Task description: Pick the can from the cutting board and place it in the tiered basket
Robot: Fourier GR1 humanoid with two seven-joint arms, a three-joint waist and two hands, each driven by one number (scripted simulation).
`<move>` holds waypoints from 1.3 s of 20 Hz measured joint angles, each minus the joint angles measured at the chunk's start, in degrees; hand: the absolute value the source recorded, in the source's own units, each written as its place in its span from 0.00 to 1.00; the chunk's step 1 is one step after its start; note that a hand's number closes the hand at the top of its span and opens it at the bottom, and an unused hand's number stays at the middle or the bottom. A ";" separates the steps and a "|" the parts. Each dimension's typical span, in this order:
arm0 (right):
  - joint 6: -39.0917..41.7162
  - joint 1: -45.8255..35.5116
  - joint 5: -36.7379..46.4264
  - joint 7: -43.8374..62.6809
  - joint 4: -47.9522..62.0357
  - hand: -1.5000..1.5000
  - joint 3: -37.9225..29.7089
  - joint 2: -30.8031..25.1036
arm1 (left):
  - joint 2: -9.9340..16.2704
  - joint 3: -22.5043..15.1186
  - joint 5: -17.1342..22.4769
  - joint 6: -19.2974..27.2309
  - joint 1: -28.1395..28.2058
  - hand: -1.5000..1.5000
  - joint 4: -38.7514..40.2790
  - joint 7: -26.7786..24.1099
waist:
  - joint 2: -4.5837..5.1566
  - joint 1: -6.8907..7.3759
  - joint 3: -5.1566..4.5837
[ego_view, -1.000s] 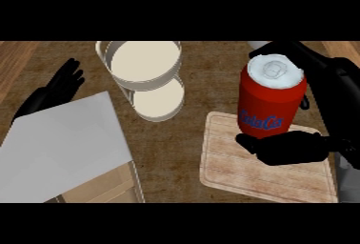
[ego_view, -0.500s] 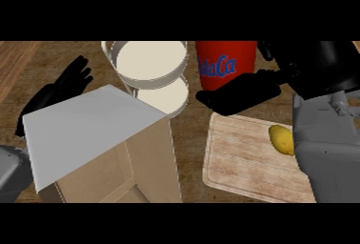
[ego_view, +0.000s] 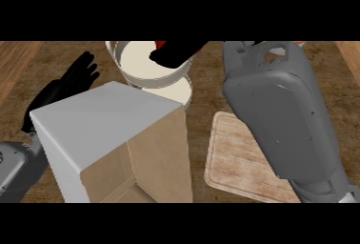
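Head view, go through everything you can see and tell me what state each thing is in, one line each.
can: off the board, only a red sliver showing, held over the basket's upper tier.
right hand: shut on the can.
left hand: open, fingers up, at the view's left.
tiered basket: upright, the visible part of its upper tier bare.
cutting board: flat on the counter, partly hidden by the right forearm.

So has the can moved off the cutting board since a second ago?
Yes. The can, held in the right hand, has gone from above the cutting board leftward and away, now over the tiered basket.
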 measured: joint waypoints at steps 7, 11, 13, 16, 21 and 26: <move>-8.64 -3.89 -0.30 -6.59 13.99 1.00 0.26 2.96 | -1.41 0.72 -1.06 -0.99 -0.52 0.50 0.20 0.20 | 0.38 0.78 -0.04; -14.79 -4.93 -4.97 -9.31 19.88 1.00 -0.75 3.39 | -2.26 0.78 -1.70 -1.60 -1.10 0.50 0.14 0.60 | 0.69 1.62 -0.05; -17.92 -5.16 -9.10 -11.41 22.02 0.00 -0.89 3.50 | -3.05 0.41 -2.05 -1.51 -2.07 0.50 0.25 1.48 | 0.88 2.23 -0.10; -21.16 -5.95 -14.81 -15.23 25.69 0.00 -0.04 3.57 | -4.08 0.14 -2.36 -1.80 -2.93 0.50 0.25 2.22 | 1.03 3.15 -0.19; -25.39 -7.21 -22.28 -23.06 30.65 0.00 2.47 3.64 | -5.59 -0.01 -3.71 -2.14 -3.97 0.50 0.60 2.30 | 1.19 4.12 -0.23; -31.93 -9.82 -26.48 -29.77 34.21 0.00 4.06 3.66 | -6.20 0.51 -4.36 -3.07 -4.04 0.50 1.05 2.68 | 1.11 4.41 -0.31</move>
